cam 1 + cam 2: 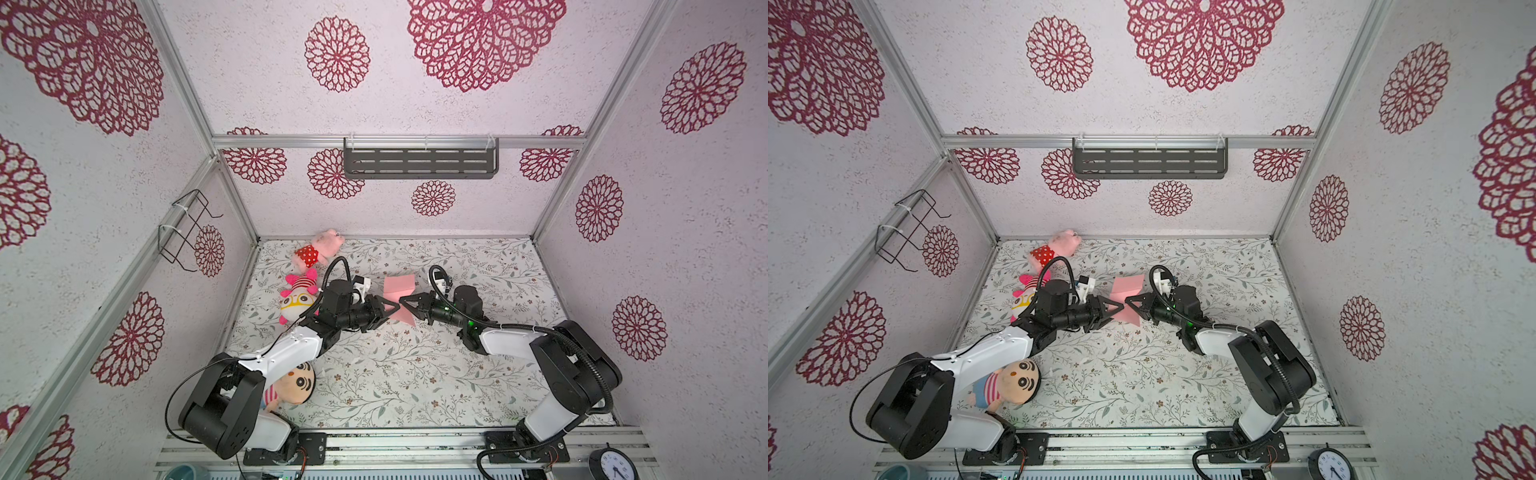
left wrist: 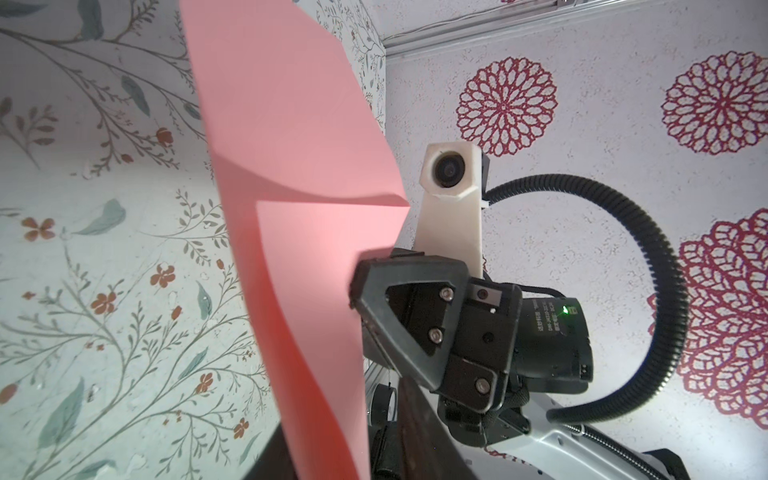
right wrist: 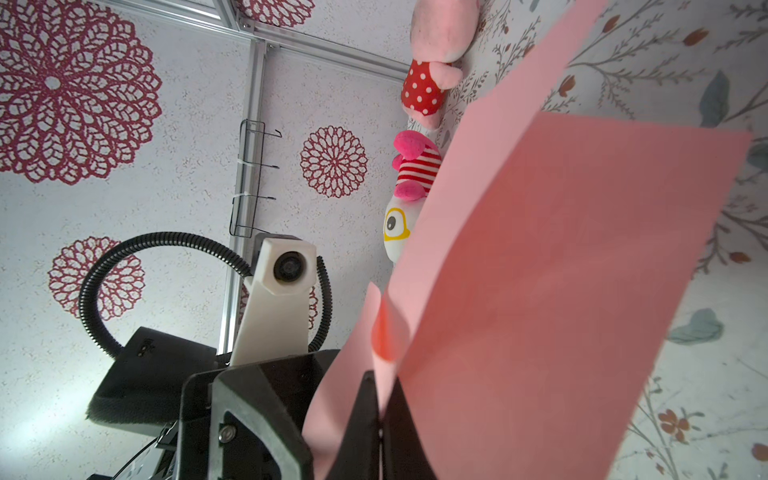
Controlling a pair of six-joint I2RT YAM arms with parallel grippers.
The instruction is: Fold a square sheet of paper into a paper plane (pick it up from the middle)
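The square sheet of paper (image 1: pixel 399 286) (image 1: pixel 1128 286) is light pink and hangs in the air over the middle of the floral table, creased, with a flap folded over. My right gripper (image 1: pixel 402 300) (image 3: pixel 379 399) is shut on its edge; the paper (image 3: pixel 561 270) fans out from the pinched tips. My left gripper (image 1: pixel 395 308) (image 2: pixel 340 411) meets it tip to tip from the left. Its jaws stand apart on either side of the paper (image 2: pixel 299 145), with a gap showing beside the sheet. No paper plane is in view.
Plush toys lie along the table's left side: a pig in a red dotted dress (image 1: pixel 318 249), a striped toy with yellow glasses (image 1: pixel 297 297) and a boy doll (image 1: pixel 291 386) under the left arm. A dark shelf (image 1: pixel 419 162) hangs on the back wall.
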